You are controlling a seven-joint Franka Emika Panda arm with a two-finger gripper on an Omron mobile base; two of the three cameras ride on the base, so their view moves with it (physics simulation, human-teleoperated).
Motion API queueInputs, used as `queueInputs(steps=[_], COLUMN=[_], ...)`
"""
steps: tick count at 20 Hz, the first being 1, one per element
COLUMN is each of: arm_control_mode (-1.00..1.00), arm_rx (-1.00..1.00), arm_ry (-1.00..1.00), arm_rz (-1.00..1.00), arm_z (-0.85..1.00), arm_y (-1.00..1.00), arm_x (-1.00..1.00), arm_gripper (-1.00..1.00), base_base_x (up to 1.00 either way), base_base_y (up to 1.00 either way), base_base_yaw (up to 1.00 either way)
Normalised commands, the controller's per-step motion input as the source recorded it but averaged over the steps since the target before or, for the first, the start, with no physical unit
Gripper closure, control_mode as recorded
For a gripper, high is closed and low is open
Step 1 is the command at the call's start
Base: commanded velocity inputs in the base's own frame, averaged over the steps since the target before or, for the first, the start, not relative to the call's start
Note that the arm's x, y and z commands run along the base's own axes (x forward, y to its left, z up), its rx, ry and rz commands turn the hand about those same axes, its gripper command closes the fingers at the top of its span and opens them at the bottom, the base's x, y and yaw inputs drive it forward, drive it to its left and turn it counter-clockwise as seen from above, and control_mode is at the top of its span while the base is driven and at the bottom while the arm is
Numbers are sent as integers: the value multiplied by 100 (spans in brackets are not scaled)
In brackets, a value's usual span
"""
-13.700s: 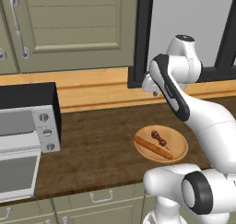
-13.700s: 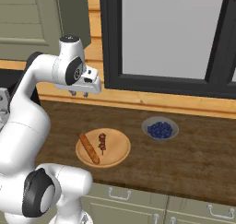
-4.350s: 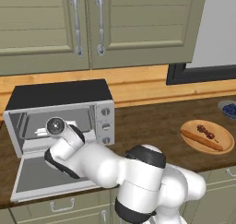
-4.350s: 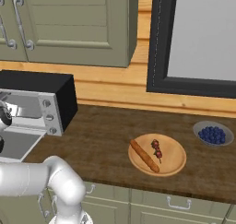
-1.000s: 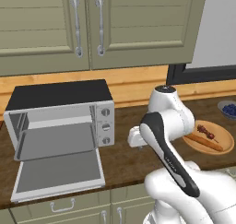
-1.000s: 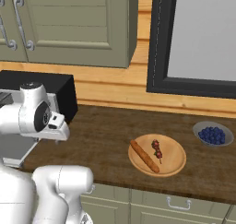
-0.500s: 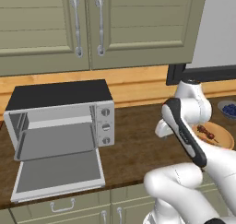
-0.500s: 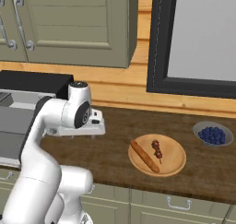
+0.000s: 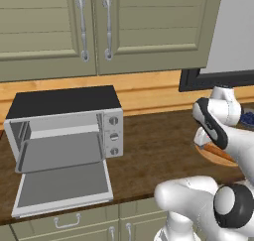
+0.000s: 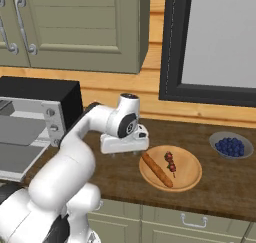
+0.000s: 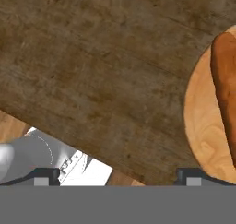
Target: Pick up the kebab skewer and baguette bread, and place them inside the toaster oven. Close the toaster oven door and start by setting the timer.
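The toaster oven (image 9: 64, 117) stands at the counter's left with its door (image 9: 63, 184) folded down flat and its grey inside bare; its near corner (image 10: 55, 112) shows in the right base view. A round wooden plate (image 10: 192, 177) to the right carries the long orange-brown baguette (image 10: 157, 169) and the short kebab skewer (image 10: 171, 163). My gripper (image 10: 124, 152) hangs open just left of the plate, pointing down at bare counter, with nothing between its fingers. In the hand view the gripper (image 11: 119, 178) is over dark wood, with the plate (image 11: 200, 126) and baguette (image 11: 225, 80) at the right edge.
A grey bowl of blueberries (image 10: 231, 146) sits right of the plate, near the dark window frame (image 10: 200, 94). Three knobs (image 9: 113, 135) line the oven's right side. Green wall cabinets (image 9: 99, 27) hang above. The wooden counter (image 9: 154, 146) runs between oven and plate.
Over the last second the arm has swung right, away from the open oven and across the counter to the plate's left edge. The gripper stayed open; food and oven have not moved.
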Motion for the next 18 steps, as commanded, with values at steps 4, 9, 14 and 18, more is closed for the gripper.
queueInputs(steps=[4,9,14,18], arm_control_mode=[-100,-100,-100,-100], arm_rx=[0,-1,0,0], arm_ry=[5,5,3,3], arm_rz=[10,8,9,5], arm_z=[-41,-42,-34,-44], arm_y=[-100,-88,-50,-19], arm_x=[31,45,60,40], arm_gripper=[-100,-100,-100,-100], base_base_x=[0,0,0,0], base_base_y=[0,0,0,0], base_base_yaw=[0,0,0,0])
